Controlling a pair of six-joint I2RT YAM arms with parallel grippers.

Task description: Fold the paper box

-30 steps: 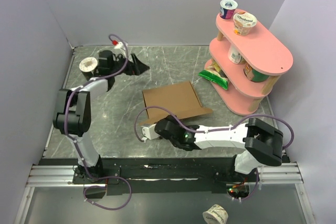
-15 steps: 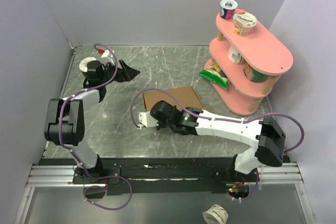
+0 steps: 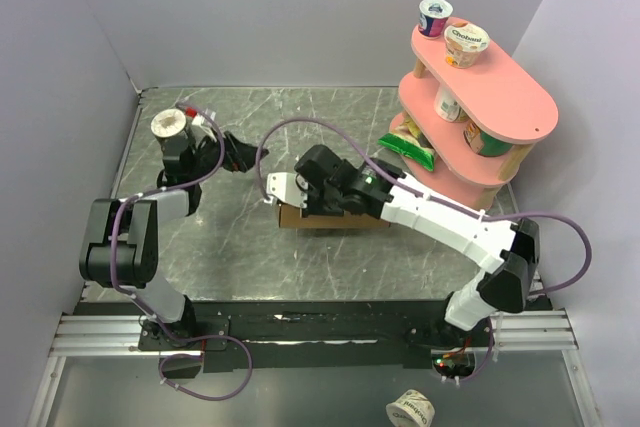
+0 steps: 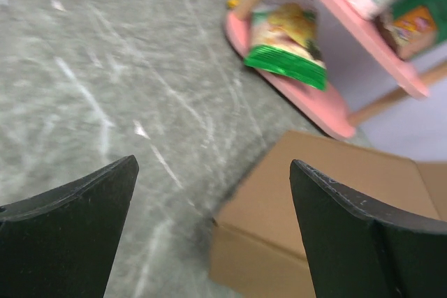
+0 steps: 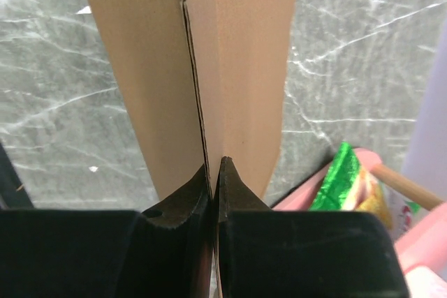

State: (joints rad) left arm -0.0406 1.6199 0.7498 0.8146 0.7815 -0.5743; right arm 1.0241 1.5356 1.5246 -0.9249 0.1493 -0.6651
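The paper box (image 3: 340,220) is plain brown cardboard at the middle of the table, mostly hidden under my right arm in the top view. My right gripper (image 3: 298,203) is shut on the edge of a raised cardboard panel of the box (image 5: 230,47); its jaws (image 5: 215,167) pinch the sheet's edge. My left gripper (image 3: 240,152) is open and empty, left of the box and apart from it. In the left wrist view the box's corner (image 4: 321,200) lies ahead between the spread fingers (image 4: 213,164).
A pink tiered shelf (image 3: 500,107) stands at the back right with yogurt cups (image 3: 466,43) on top and a green snack bag (image 3: 407,150) at its base. A white cup (image 3: 169,125) stands at the back left. Another cup (image 3: 410,409) lies off the table in front.
My right arm has swung from the box's near edge up and over toward the back, carrying the cardboard panel it grips. My left gripper has moved nearer, toward the box's left side.
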